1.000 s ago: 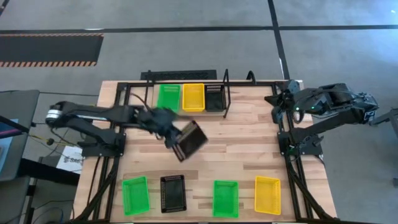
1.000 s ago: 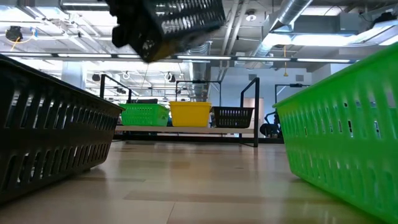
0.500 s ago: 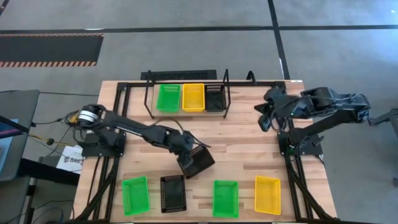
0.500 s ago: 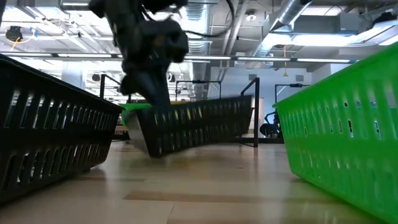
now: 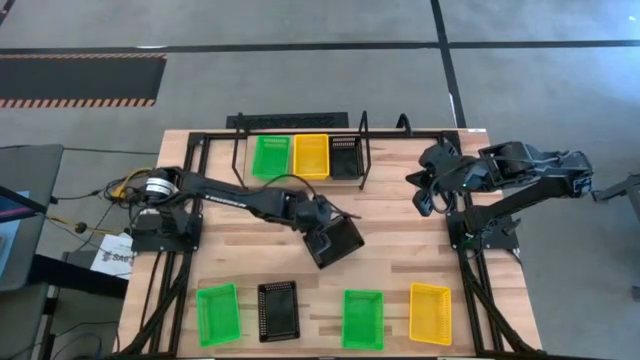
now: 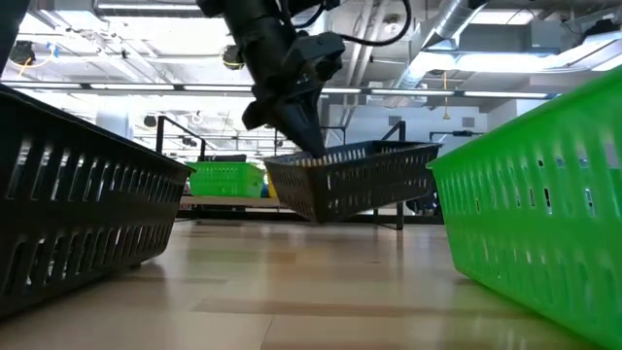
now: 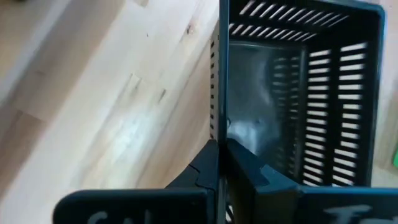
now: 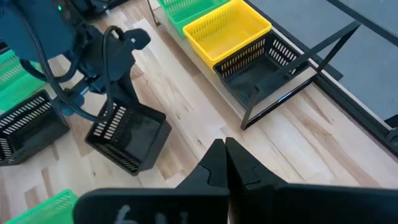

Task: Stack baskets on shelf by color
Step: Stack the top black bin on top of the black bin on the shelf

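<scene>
gripper (image 6: 309,144): clamped on black basket (image 6: 355,180) rim, basket tilted
foreground: black basket (image 6: 78,199), green basket (image 6: 544,194)

You see a pale wood-grain table (image 5: 400,240), a black slotted basket (image 5: 338,243) mid-table, green (image 5: 271,156), yellow (image 5: 311,155) and black (image 5: 345,156) baskets on the black-framed shelf (image 5: 240,150), front row green (image 5: 217,314), black (image 5: 278,311), green (image 5: 363,319), yellow (image 5: 430,313), dark arms.

A wooden tabletop (image 5: 400,250) stands on grey floor (image 5: 300,25) marked with a striped hazard strip (image 5: 80,100).
</scene>
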Controlling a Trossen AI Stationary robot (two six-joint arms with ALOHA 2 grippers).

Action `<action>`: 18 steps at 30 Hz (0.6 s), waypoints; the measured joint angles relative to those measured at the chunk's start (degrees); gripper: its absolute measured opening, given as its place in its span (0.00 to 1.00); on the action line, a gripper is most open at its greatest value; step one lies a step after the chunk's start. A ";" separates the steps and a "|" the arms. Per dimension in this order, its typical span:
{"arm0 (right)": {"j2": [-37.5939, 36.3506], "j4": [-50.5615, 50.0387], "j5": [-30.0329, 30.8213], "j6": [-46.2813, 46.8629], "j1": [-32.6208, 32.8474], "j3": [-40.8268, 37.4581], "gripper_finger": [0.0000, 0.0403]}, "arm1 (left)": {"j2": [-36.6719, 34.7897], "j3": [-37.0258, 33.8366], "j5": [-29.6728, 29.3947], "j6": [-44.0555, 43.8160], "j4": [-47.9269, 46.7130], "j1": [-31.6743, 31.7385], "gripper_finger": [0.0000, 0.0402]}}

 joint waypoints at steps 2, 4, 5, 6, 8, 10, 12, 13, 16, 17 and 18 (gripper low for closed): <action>-0.03 0.00 0.00 -0.13 0.00 0.00 0.00 | -0.04 1.08 0.12 1.51 -1.15 0.59 0.00; -0.01 -0.02 -0.02 -0.18 0.00 0.00 0.00 | -0.05 1.07 1.29 2.23 -2.32 1.12 0.00; -0.01 -0.02 -0.02 -0.21 0.00 0.00 0.00 | -0.03 0.96 2.09 2.58 -3.05 1.42 0.00; -0.01 -0.02 -0.02 -0.26 0.00 0.00 0.00 | 0.00 0.95 2.80 3.12 -3.53 1.64 0.00; 0.02 -0.02 -0.03 -0.34 0.00 0.00 0.00 | 0.00 0.99 3.95 5.09 -4.53 1.98 0.00; 0.02 -0.02 -0.04 -0.34 0.00 0.00 0.00 | 0.00 0.79 4.81 7.28 -5.35 2.25 0.00; 0.02 -0.02 -0.04 -0.52 0.00 0.00 0.00 | 0.00 0.75 5.86 9.62 -5.28 2.55 0.00; 0.02 -0.02 -0.06 -1.01 0.00 0.00 0.00 | 0.00 0.75 6.55 11.08 -5.16 2.67 0.00; 0.02 -0.03 -0.17 -1.65 0.00 0.00 0.00 | 0.00 0.75 8.84 16.56 -5.27 2.83 0.00; 0.02 -0.04 -0.20 -1.65 0.00 0.00 0.00 | 0.00 0.75 9.36 18.12 -5.20 2.81 0.00; 0.02 -0.02 -0.20 -1.65 0.00 0.00 0.00 | 0.00 0.75 9.60 19.10 -5.18 2.81 0.00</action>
